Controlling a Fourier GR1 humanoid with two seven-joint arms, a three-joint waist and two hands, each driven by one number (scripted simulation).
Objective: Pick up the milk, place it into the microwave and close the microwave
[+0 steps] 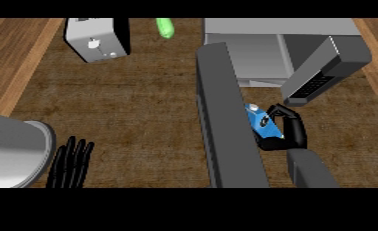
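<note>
The milk (263, 123) is a small blue carton with a white cap, held just right of the open microwave door (225, 120). My right hand (289, 131) is curled round it from the right, its grey forearm coming up from the lower edge. The microwave (295, 45) stands at the back right, its light grey cavity open in front of the carton. My left hand (70, 162) rests open at the lower left, fingers up.
A toaster (96, 39) stands at the back left, with a green object (165, 27) beside it. A grey rounded shape (21, 150) fills the lower left edge. Wooden trim runs along the counter's left side.
</note>
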